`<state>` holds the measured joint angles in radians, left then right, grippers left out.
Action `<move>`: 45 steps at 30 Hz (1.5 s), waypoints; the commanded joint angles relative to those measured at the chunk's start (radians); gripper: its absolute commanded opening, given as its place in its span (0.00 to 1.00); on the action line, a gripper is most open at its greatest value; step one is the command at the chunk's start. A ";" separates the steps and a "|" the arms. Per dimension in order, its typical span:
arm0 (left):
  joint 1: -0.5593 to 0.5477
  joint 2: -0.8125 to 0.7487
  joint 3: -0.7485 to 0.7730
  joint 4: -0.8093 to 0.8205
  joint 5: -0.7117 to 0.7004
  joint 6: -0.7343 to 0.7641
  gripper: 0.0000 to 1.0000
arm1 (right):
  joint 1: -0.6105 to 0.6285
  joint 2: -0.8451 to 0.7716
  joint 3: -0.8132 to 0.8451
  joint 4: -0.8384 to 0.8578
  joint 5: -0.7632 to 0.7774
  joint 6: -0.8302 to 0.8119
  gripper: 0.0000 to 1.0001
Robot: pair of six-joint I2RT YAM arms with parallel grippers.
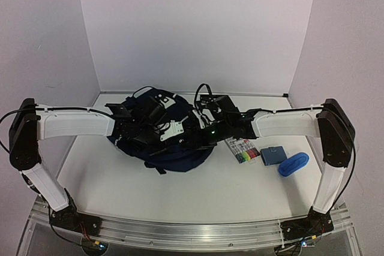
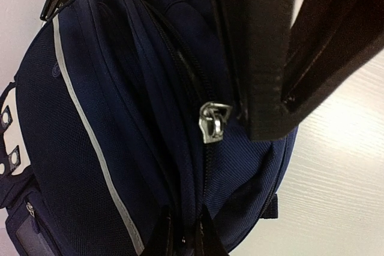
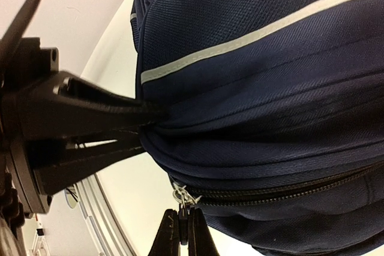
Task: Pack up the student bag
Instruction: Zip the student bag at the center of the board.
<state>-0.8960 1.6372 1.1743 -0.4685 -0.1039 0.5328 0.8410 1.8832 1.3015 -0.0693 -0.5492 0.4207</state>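
markers (image 1: 243, 150), box (image 1: 272, 155), pouch (image 1: 293, 163) beside student bag (image 1: 180, 159); left fingers (image 2: 162, 239) and right fingers (image 3: 165, 238) pinch it.

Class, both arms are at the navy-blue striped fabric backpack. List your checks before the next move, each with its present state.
1. Left gripper pinches a fold of the navy-blue striped fabric backpack: ok.
2. Right gripper shut at the silver metal zip pull: ok.
3. Pull truly gripped: cannot tell.
4. Zip open for packing: not ok, visible teeth look meshed.
5. Coloured marker pack, small blue box and blue oval pouch lie on the white table: ok.
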 commanded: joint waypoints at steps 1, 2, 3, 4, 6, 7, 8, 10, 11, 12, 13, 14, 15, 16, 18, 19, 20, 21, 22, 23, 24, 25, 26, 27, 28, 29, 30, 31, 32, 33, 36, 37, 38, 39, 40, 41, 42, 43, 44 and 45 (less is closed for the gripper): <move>0.000 -0.078 -0.066 -0.052 -0.098 0.021 0.00 | -0.044 -0.042 -0.028 0.016 -0.020 -0.055 0.00; 0.001 -0.099 -0.087 -0.056 -0.105 0.017 0.00 | -0.060 -0.045 -0.038 0.008 -0.021 -0.064 0.00; 0.001 -0.117 -0.104 -0.062 -0.113 0.014 0.00 | -0.075 -0.050 -0.051 -0.001 -0.019 -0.076 0.00; 0.002 -0.135 -0.119 -0.069 -0.122 0.010 0.00 | -0.092 -0.056 -0.062 -0.011 -0.016 -0.089 0.00; 0.008 -0.167 -0.142 -0.087 -0.140 0.003 0.00 | -0.129 -0.064 -0.073 -0.032 -0.011 -0.117 0.00; 0.013 -0.182 -0.151 -0.099 -0.145 0.003 0.00 | -0.145 -0.068 -0.074 -0.042 -0.008 -0.131 0.00; 0.020 -0.197 -0.161 -0.112 -0.149 0.004 0.00 | -0.158 -0.072 -0.074 -0.051 -0.005 -0.143 0.00; 0.043 -0.227 -0.185 -0.131 -0.162 0.011 0.00 | -0.180 -0.078 -0.072 -0.064 0.013 -0.168 0.00; 0.061 -0.242 -0.199 -0.134 -0.171 0.019 0.00 | -0.186 -0.079 -0.071 -0.067 0.027 -0.178 0.00; 0.083 -0.255 -0.213 -0.131 -0.185 0.028 0.00 | -0.188 -0.077 -0.070 -0.067 0.035 -0.184 0.00; 0.105 -0.262 -0.223 -0.127 -0.199 0.033 0.00 | -0.189 -0.072 -0.067 -0.067 0.033 -0.186 0.00; 0.126 -0.263 -0.223 -0.124 -0.207 0.034 0.01 | -0.186 -0.064 -0.062 -0.064 0.017 -0.170 0.00; 0.145 -0.263 -0.221 -0.122 -0.213 0.035 0.01 | -0.183 -0.056 -0.057 -0.062 -0.002 -0.152 0.00; 0.151 -0.261 -0.207 -0.122 -0.208 0.029 0.06 | -0.164 -0.048 -0.050 -0.051 -0.015 -0.133 0.00; 0.148 -0.263 -0.168 -0.140 -0.165 0.008 0.24 | -0.114 -0.043 -0.039 -0.018 -0.032 -0.100 0.00; 0.139 -0.269 -0.150 -0.153 -0.140 -0.002 0.34 | -0.089 -0.041 -0.035 0.000 -0.038 -0.083 0.00; 0.119 -0.282 -0.139 -0.163 -0.126 -0.009 0.39 | -0.066 -0.039 -0.029 0.016 -0.043 -0.064 0.00; 0.092 -0.295 -0.133 -0.163 -0.117 -0.012 0.43 | -0.046 -0.035 -0.024 0.035 -0.050 -0.042 0.00; 0.064 -0.307 -0.126 -0.165 -0.108 -0.019 0.46 | -0.030 -0.031 -0.017 0.051 -0.054 -0.023 0.00; 0.042 -0.311 -0.113 -0.173 -0.098 -0.036 0.49 | -0.016 -0.026 -0.007 0.059 -0.055 -0.013 0.00; 0.024 -0.309 -0.095 -0.184 -0.093 -0.056 0.51 | -0.004 -0.018 0.002 0.061 -0.058 -0.004 0.00; 0.005 -0.305 -0.077 -0.190 -0.085 -0.074 0.52 | 0.005 -0.011 0.012 0.062 -0.063 0.006 0.00; -0.011 -0.298 -0.065 -0.190 -0.074 -0.087 0.53 | 0.011 -0.006 0.024 0.064 -0.069 0.016 0.00; -0.027 -0.290 -0.057 -0.183 -0.061 -0.090 0.54 | 0.017 0.005 0.035 0.085 -0.073 0.023 0.00; -0.038 -0.276 -0.054 -0.169 -0.057 -0.093 0.55 | 0.020 0.012 0.044 0.091 -0.074 0.029 0.00; -0.044 -0.262 -0.049 -0.156 -0.047 -0.094 0.56 | 0.026 0.018 0.056 0.095 -0.077 0.033 0.00; -0.046 -0.247 -0.044 -0.145 -0.037 -0.094 0.56 | 0.029 0.024 0.064 0.095 -0.078 0.035 0.00; -0.046 -0.227 -0.040 -0.130 -0.024 -0.094 0.56 | 0.031 0.030 0.070 0.096 -0.079 0.036 0.00; -0.046 -0.207 -0.033 -0.117 -0.008 -0.092 0.56 | 0.032 0.034 0.076 0.097 -0.078 0.038 0.00; -0.046 -0.186 -0.027 -0.105 0.006 -0.089 0.55 | 0.033 0.037 0.082 0.098 -0.078 0.039 0.00; -0.046 -0.123 -0.012 -0.083 0.034 -0.090 0.53 | 0.033 0.037 0.085 0.098 -0.080 0.038 0.00; -0.046 -0.108 -0.013 -0.075 0.035 -0.092 0.52 | 0.032 0.035 0.083 0.098 -0.081 0.038 0.00; -0.046 -0.095 -0.015 -0.067 0.031 -0.093 0.50 | 0.032 0.033 0.080 0.098 -0.083 0.036 0.00; -0.046 -0.082 -0.016 -0.060 0.019 -0.096 0.47 | 0.032 0.030 0.075 0.098 -0.082 0.034 0.00; -0.046 -0.073 -0.017 -0.056 0.007 -0.102 0.41 | 0.031 0.026 0.069 0.098 -0.079 0.029 0.00; -0.046 -0.067 -0.017 -0.053 -0.010 -0.108 0.33 | 0.031 0.022 0.062 0.098 -0.077 0.023 0.00; -0.046 -0.068 -0.021 -0.055 -0.022 -0.110 0.24 | 0.025 0.017 0.051 0.096 -0.075 0.015 0.00; -0.046 -0.073 -0.027 -0.060 -0.032 -0.111 0.17 | 0.015 0.012 0.039 0.095 -0.075 0.010 0.00; -0.046 -0.085 -0.037 -0.067 -0.044 -0.111 0.11 | 0.000 0.007 0.027 0.092 -0.076 0.002 0.00; -0.045 -0.100 -0.048 -0.074 -0.057 -0.110 0.05 | -0.017 0.003 0.014 0.088 -0.077 -0.007 0.00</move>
<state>-0.9421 1.5763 1.1206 -0.5525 -0.1226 0.4363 0.8649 1.9247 1.3327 -0.0471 -0.6109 0.4489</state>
